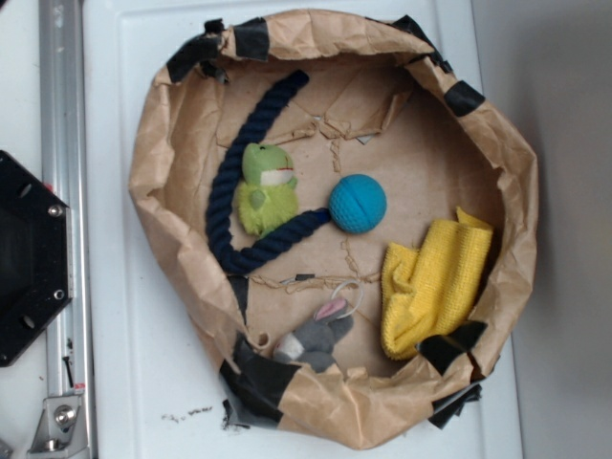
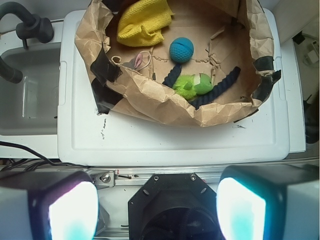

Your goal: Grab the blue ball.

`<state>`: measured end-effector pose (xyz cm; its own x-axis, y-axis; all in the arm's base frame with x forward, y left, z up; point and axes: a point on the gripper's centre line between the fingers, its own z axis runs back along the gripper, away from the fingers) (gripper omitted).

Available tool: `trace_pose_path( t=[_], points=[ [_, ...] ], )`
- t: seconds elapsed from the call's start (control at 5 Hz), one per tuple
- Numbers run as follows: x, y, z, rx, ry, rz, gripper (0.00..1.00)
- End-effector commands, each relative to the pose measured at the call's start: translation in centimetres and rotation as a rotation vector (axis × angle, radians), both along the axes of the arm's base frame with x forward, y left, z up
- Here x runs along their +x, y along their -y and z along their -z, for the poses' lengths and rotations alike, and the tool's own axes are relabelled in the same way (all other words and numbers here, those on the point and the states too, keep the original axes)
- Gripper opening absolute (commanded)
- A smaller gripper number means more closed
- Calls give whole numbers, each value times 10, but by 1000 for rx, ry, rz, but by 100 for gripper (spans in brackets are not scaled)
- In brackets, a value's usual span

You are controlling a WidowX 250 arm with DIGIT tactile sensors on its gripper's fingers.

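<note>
The blue ball [image 1: 359,203] [image 2: 181,49] is a small turquoise ridged ball lying in the middle of a crumpled brown paper nest [image 1: 153,182] [image 2: 150,100]. It lies just right of a green plush toy [image 1: 264,189] [image 2: 192,86] and touches the end of a dark navy rope [image 1: 251,163] [image 2: 220,87]. My gripper [image 2: 157,210] is open, its two glowing pads [image 2: 72,212] wide apart with nothing between them. It hangs over the black robot base [image 2: 170,207], well short of the nest. In the exterior view the gripper is out of frame.
A yellow cloth [image 1: 435,285] [image 2: 142,22] lies at one side of the nest and a grey plush rabbit [image 1: 318,337] [image 2: 134,62] by its rim. The nest sits on a white lid [image 1: 115,382] [image 2: 165,145]. An aluminium rail [image 1: 59,115] and black base plate [image 1: 29,258] flank it.
</note>
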<state>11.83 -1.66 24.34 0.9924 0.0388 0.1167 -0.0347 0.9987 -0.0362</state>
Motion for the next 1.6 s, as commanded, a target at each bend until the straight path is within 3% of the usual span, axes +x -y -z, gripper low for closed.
trace_pose_path(
  t=[0.0,0.2,0.4,0.6,1.0,1.2,1.4],
  points=[
    [0,0,0,0,0,0,100],
    [50,-15,43,15,-23,54,100],
    [92,-26,64,15,28,99,100],
    [122,-36,88,38,24,147,100],
    [161,-46,157,107,117,293,100],
    [183,-41,188,90,172,345,100],
    [192,-38,200,61,153,352,18]
  ],
)
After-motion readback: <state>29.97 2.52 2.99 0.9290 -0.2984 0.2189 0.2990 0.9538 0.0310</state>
